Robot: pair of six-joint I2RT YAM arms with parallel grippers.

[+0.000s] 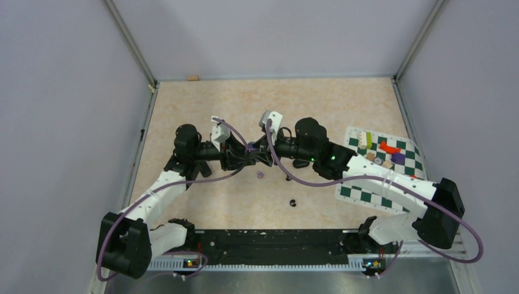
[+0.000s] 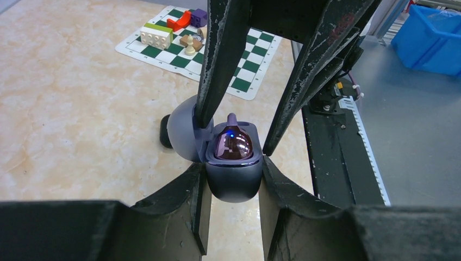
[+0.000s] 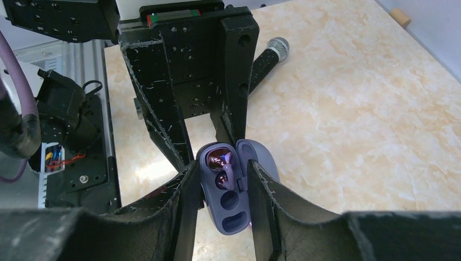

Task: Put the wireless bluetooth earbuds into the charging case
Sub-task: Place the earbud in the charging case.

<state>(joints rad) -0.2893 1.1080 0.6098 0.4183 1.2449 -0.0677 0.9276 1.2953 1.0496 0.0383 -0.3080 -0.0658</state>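
Left gripper (image 2: 232, 166) jaws, closest to the lens, pinch the near end of the purple charging case (image 2: 234, 185). The case's long axis runs in line with both arms, with its open face up and its lid (image 2: 182, 128) swung aside. One glossy purple earbud (image 2: 234, 144) sits in the case's well, dome upward, a blue light glowing on it. Right gripper (image 3: 222, 163) jaws straddle the case's sides; whether they press it I cannot tell. Nearer the arm bases than the case, a loose purple earbud (image 1: 259, 175) and a black earbud (image 1: 293, 202) lie on the table (image 1: 202, 110).

Top view looks down; 2 wrist views closely share charging case (image 2: 234, 182)
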